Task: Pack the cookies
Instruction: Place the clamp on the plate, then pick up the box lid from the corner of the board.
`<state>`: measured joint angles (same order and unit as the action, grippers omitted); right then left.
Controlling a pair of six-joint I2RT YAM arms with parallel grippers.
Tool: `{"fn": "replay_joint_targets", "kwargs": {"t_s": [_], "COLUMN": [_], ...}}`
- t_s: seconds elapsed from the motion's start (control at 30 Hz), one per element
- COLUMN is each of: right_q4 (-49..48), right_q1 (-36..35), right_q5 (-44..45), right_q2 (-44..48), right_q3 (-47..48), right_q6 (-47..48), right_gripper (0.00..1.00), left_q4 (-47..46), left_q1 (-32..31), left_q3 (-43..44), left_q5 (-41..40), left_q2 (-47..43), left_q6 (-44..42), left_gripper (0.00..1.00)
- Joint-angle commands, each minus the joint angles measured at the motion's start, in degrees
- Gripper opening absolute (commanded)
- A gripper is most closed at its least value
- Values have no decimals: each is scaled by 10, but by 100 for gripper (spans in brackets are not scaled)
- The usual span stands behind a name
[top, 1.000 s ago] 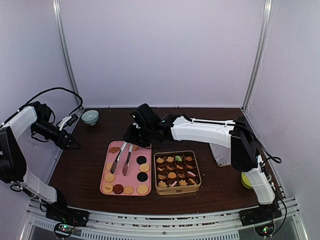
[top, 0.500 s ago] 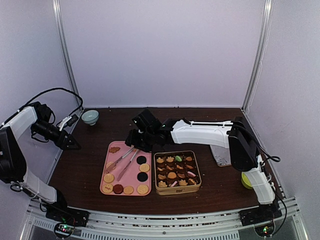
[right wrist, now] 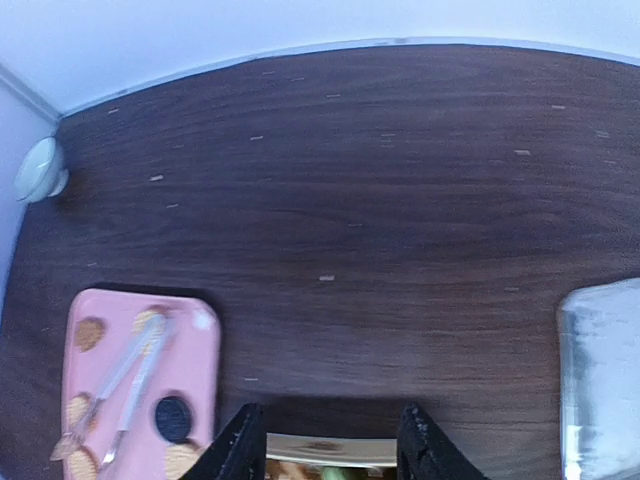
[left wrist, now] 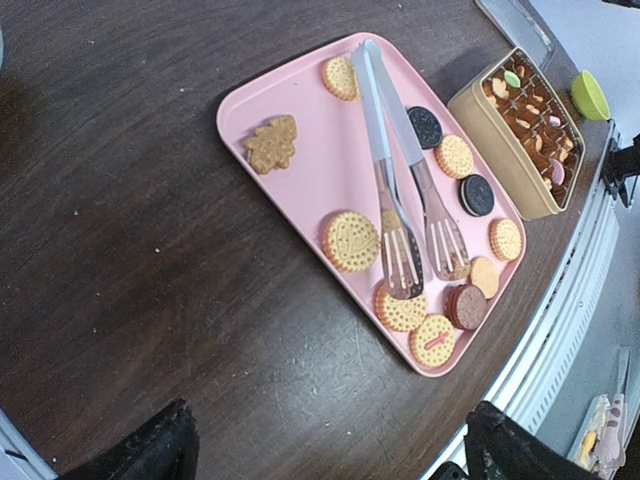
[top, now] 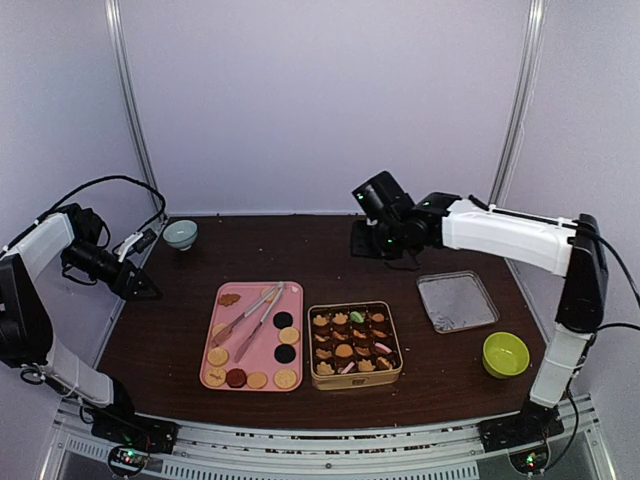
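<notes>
Because the cookies (left wrist: 352, 240) look light, thin and crumbly, pinch gently across their edges; the left hand (left wrist: 330, 447) and right hand (right wrist: 325, 445) hang spread, empty.

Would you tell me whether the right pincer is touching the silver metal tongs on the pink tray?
Apart. The top view shows the right pincer at the back of the table, while the silver metal tongs lie on the pink rectangular tray.

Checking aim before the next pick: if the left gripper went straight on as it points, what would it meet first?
The left gripper, open, would likely reach bare table first, just short of the pink tray of cookies; depth is unclear.
</notes>
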<state>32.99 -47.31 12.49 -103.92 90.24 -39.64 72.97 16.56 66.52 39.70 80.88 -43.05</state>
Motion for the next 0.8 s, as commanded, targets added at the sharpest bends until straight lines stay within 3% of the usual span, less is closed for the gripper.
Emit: {"fn": "replay_joint_targets", "kwargs": {"t_s": [0.0, 0.1, 0.27, 0.77], "right_q4": [60, 49, 20, -44], "right_q1": [53, 83, 104, 137], "right_q5": [71, 49, 12, -35], "right_q2": [78, 118, 129, 24], "right_q3": [-148, -250, -326, -336], "right_q6": [53, 58, 62, 63], "right_gripper": [45, 45, 45, 42], "left_q4": [1, 2, 0, 3], "left_q1": [4, 5, 5, 4], "left_q3": [6, 8, 11, 9], "left_q5": [14, 16, 12, -5], "left_q2": [-5, -3, -2, -34], "left_q6": [-10, -11, -10, -1], "left_gripper": [96, 96, 98, 98]}}
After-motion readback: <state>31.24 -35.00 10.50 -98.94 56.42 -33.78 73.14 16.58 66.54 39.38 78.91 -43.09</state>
